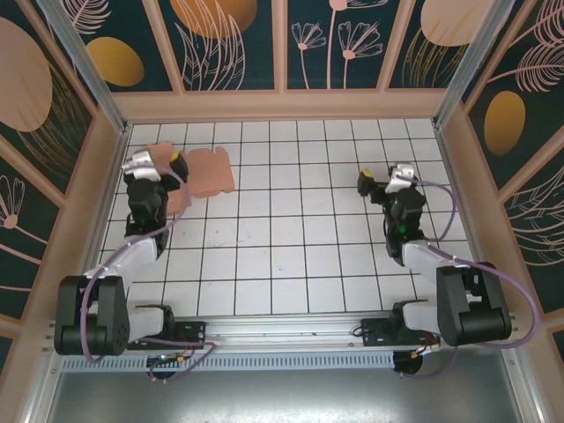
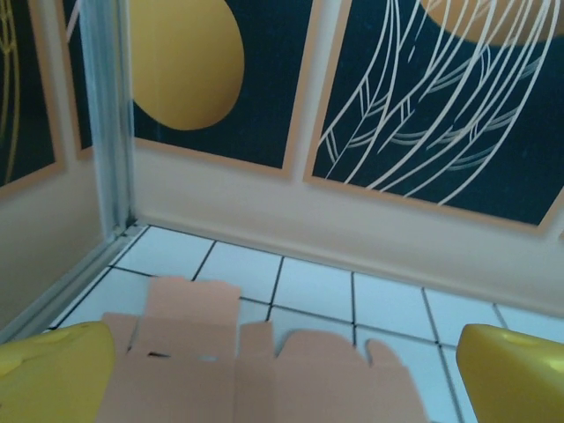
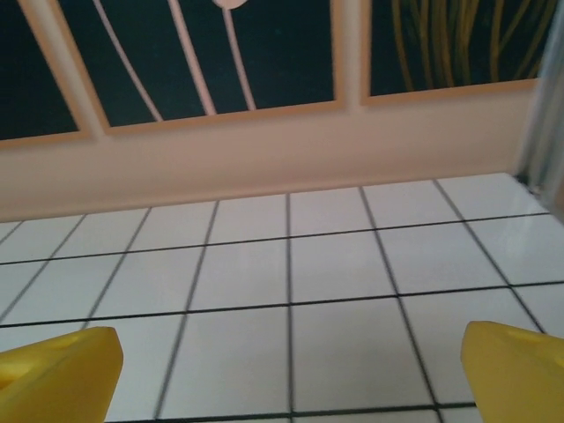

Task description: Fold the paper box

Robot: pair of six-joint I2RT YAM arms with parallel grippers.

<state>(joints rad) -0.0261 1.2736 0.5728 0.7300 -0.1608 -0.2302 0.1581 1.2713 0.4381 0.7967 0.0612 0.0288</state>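
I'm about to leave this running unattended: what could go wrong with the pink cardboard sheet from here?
1. The cardboard sheet lies flat on the tiles below the open left gripper; a pinch may only slide or crease it.
2. It sits close to the far wall, so a push could jam a flap there.
3. The open right gripper hangs over bare tiles, well apart from it, so it cannot yet steady it.

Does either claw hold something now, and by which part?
Nothing is held. The left claw is open over the paper box, which lies flat; the right claw is open over white tiles.
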